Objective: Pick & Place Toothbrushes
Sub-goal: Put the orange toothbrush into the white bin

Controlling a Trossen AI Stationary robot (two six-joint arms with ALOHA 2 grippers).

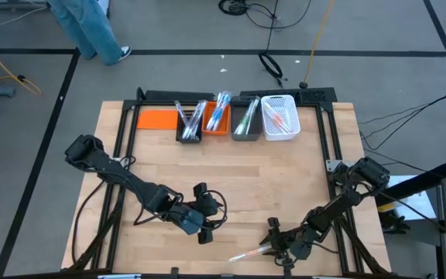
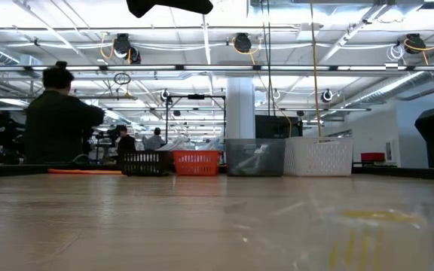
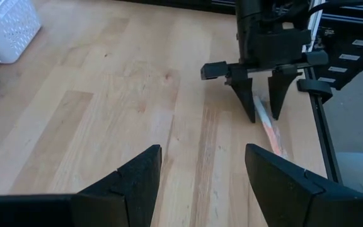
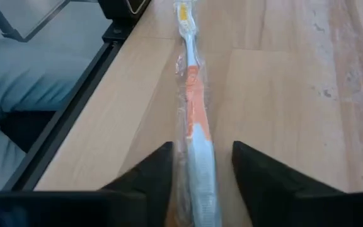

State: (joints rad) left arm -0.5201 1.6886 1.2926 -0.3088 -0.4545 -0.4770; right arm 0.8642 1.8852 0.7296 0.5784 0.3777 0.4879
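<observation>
Currently we see the left claw at lower centre-left of the high view, hovering over bare table, fingers spread, gripping nothing. In its wrist view the two dark fingers stand well apart with only wood between them.

Along the top edge of the table in the high view, left to right: orange flat piece, black bin, orange bin, grey bin, white basket. Each of the four bins carries wrapped toothbrushes; we can't count them. Low view shows the same row far across the table, black, orange, grey, white.

At lower centre-right of the high view, one wrapped toothbrush lies flat on the table near the bottom edge. It's white with an orange grip, in a clear wrapper. The right claw is at its right-hand end. In the right wrist view the toothbrush runs up the frame centre, and both fingers flank its near end, just beside the wrapper. Fingers are not clamped; we can't tell if either one touches. The left wrist view agrees: right claw tips straddle the brush on the table at upper right of that frame.

A person shows at far left of the low view, beyond the table.
</observation>
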